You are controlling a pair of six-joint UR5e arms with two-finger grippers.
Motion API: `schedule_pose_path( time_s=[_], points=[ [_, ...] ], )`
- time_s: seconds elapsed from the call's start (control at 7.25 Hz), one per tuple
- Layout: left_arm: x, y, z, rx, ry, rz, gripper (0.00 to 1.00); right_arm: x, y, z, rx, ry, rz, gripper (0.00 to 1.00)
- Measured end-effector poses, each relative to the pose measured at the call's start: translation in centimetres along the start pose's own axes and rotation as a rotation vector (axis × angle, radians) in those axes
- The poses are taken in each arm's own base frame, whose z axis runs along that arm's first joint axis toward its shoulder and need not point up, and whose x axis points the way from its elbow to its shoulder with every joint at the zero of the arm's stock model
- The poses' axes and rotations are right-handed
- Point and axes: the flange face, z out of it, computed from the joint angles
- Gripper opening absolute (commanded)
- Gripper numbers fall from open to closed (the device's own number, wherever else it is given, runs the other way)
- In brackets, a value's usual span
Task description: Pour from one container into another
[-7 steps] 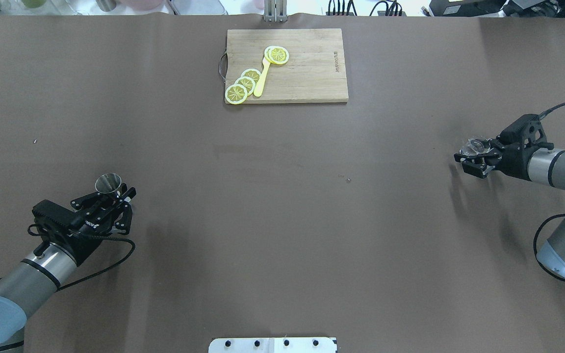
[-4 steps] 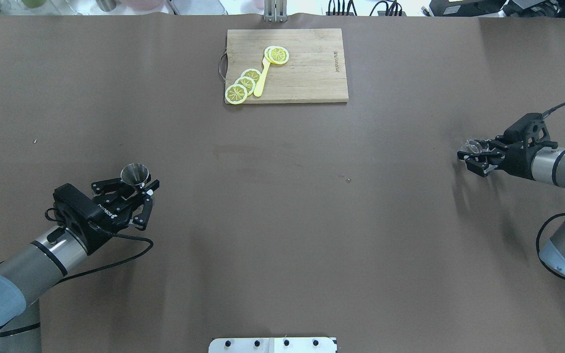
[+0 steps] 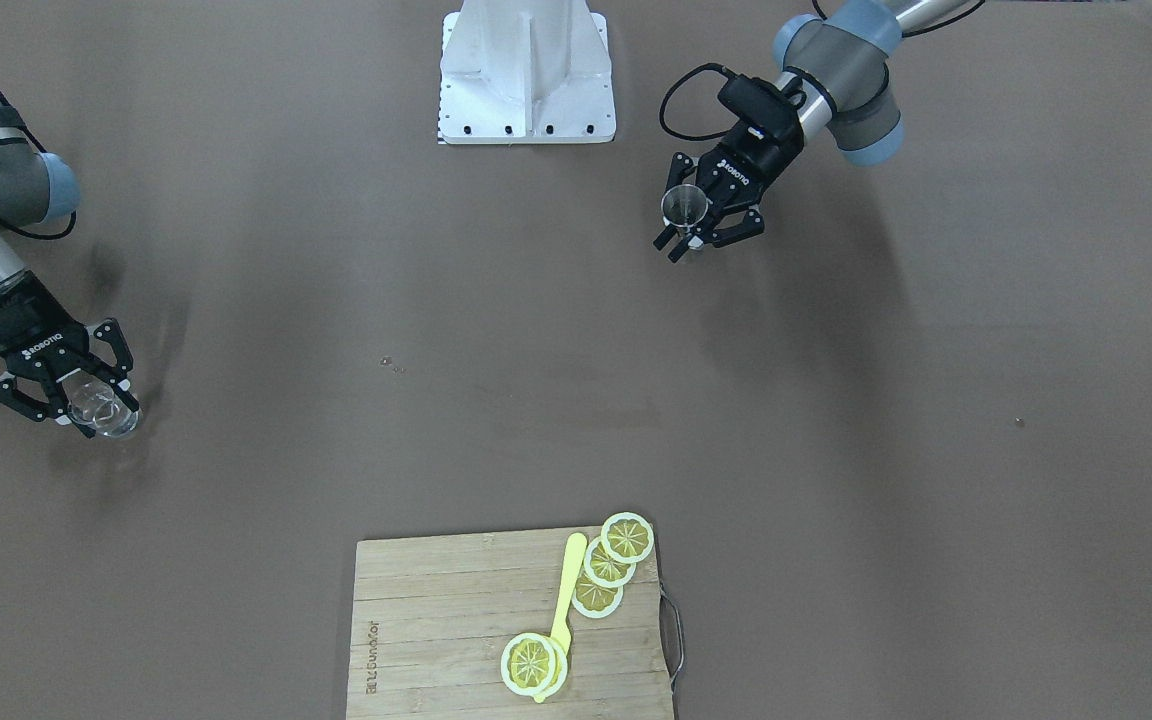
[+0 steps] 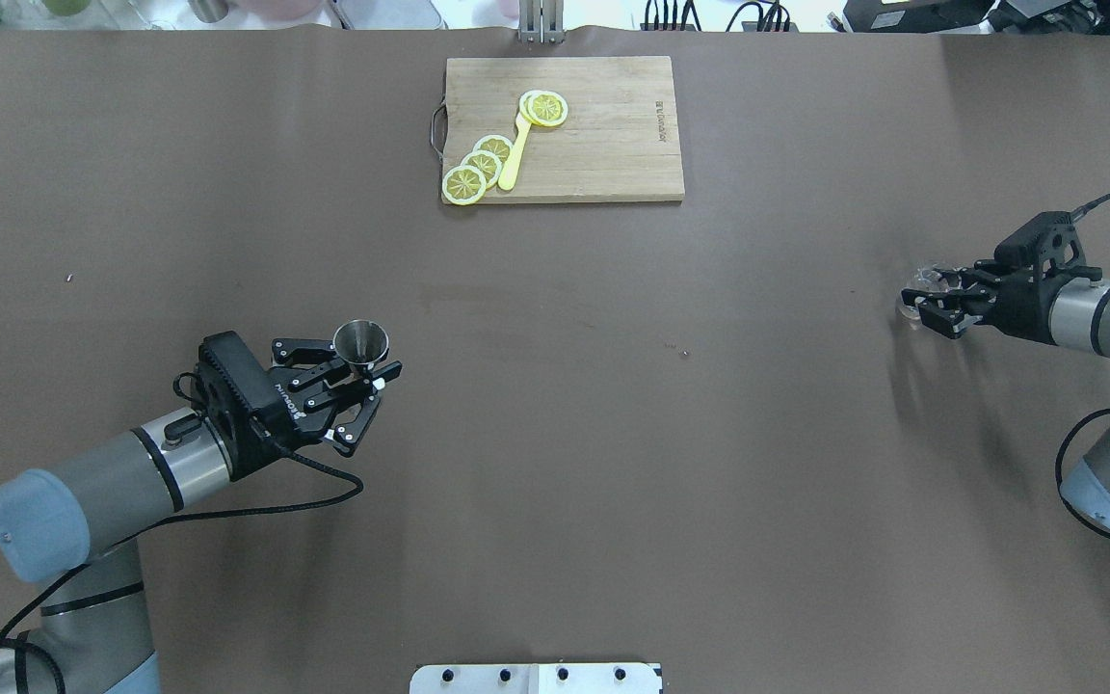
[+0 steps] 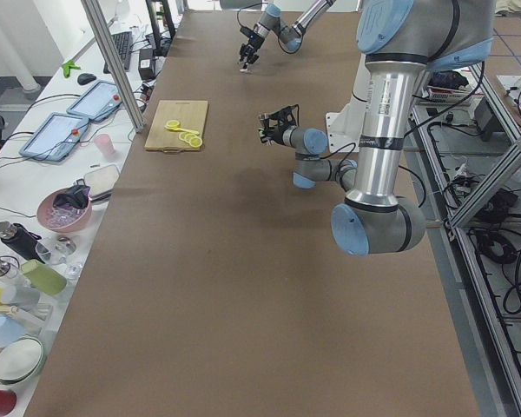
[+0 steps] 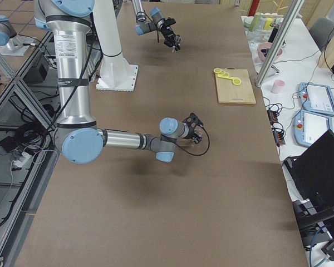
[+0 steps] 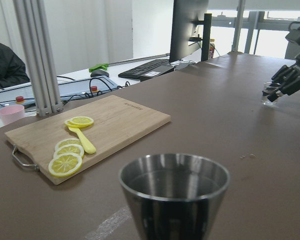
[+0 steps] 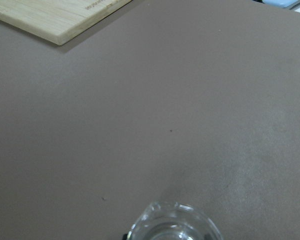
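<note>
Judged from the layout, the task was at the carrying stage: both containers were grasped and nothing had been poured. The left gripper (image 4: 362, 368) was clamped on the metal cup (image 4: 360, 338), raised over the table's (image 4: 555, 434) left-centre. The right gripper (image 3: 84, 398) was clenched around the glass (image 3: 106, 414), low at the far right, well apart. Both vessels stood upright, long axes vertical, mouths up. Bringing them together and tilting one remained.
</note>
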Motion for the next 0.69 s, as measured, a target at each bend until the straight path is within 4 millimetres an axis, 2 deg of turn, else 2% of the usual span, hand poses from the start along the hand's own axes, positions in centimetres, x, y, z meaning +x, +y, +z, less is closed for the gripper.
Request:
schedule_pose_path(
  time_s=[0.14, 0.28, 0.55, 0.69],
  points=[
    [0.6, -1.2, 1.9, -0.013, 0.023, 0.008, 0.00, -0.5, -2.0, -0.5, -0.013, -0.013, 0.008, 0.00],
    [1.1, -2.6, 4.2, -0.023, 0.043, 0.019, 0.00, -2.1, -4.9, -1.3, -0.036, -0.024, 0.016, 0.00],
    [1.2, -5.2, 8.3, -0.036, 0.070, 0.067, 0.00, -6.4, -10.5, -2.6, -0.082, -0.042, -0.026, 0.00],
    [1.2, -6.4, 9.9, -0.052, 0.089, 0.098, 0.00, -8.1, -12.6, -2.5, -0.101, -0.055, -0.086, 0.00]
  ],
)
